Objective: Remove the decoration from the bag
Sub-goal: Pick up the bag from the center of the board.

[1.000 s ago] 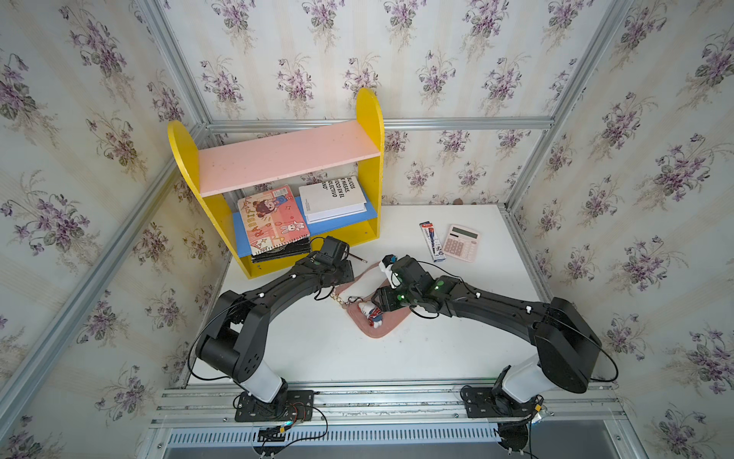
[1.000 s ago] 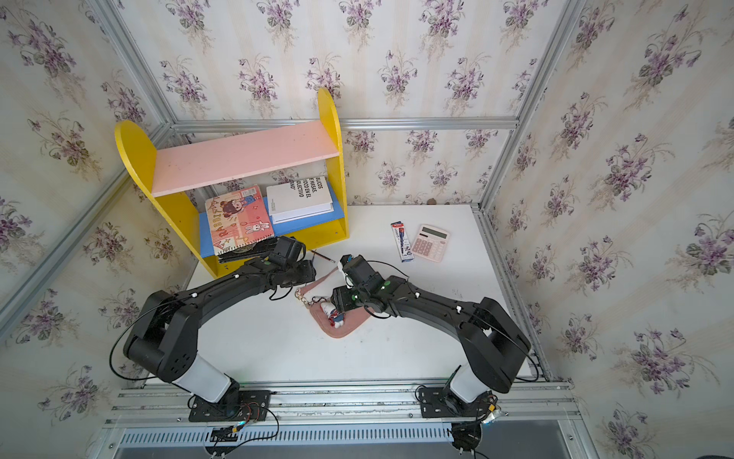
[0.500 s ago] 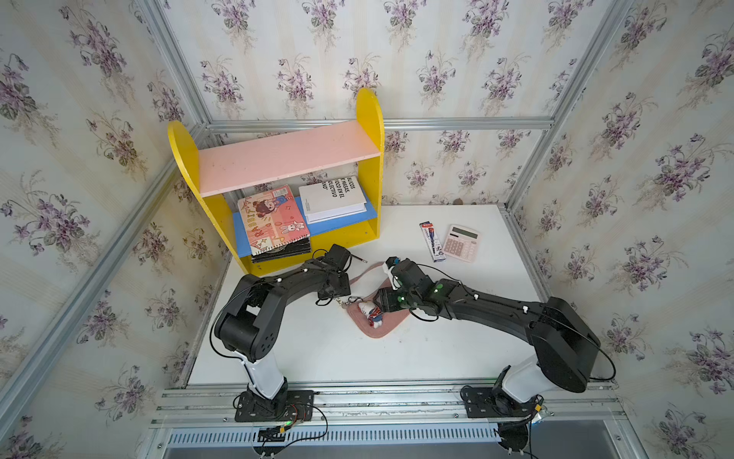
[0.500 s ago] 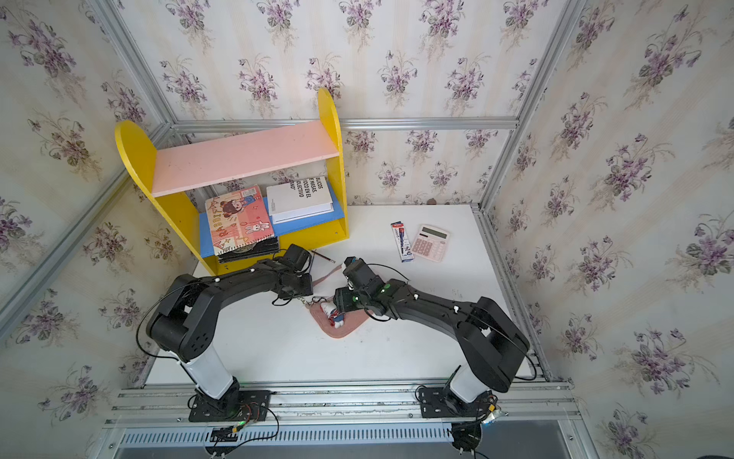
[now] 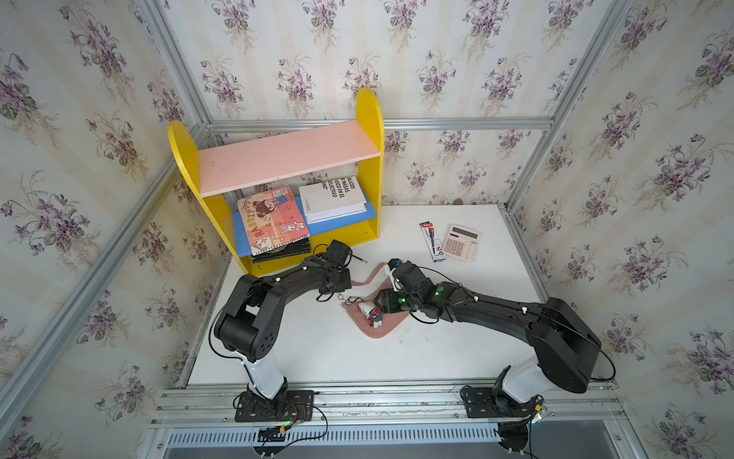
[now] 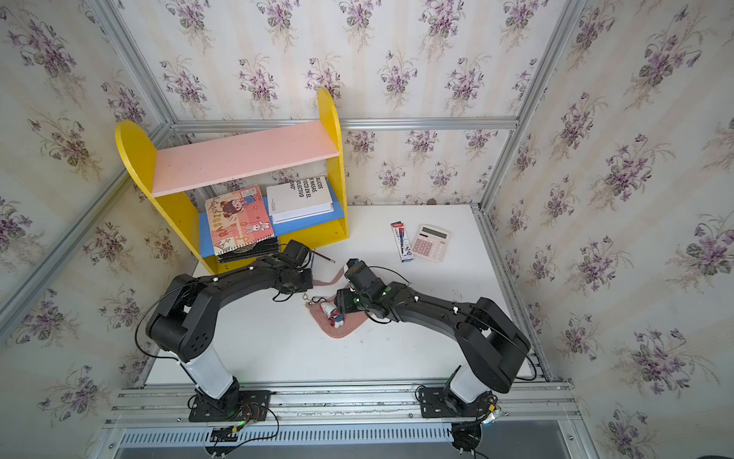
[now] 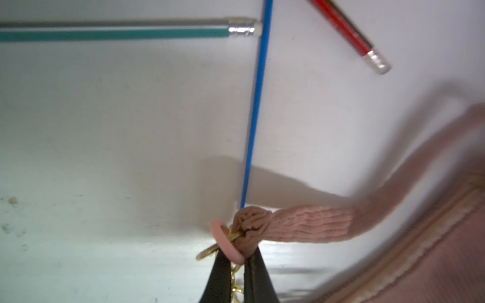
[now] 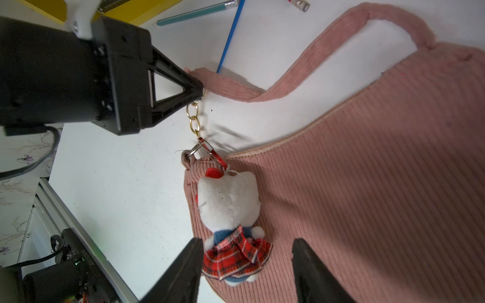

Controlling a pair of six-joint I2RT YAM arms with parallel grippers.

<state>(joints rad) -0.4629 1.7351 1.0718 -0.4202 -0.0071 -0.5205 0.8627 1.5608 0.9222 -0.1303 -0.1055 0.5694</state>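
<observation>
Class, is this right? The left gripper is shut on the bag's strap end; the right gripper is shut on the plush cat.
No. The right wrist view shows the right gripper open, astride the plush cat. The left gripper is shut on the strap end.

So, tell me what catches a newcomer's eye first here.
The pink bag lies mid-table with the cat decoration on it. The left end effector is shut on the strap end; the open right end effector straddles the decoration's skirt. A yellow shelf stands behind.
</observation>
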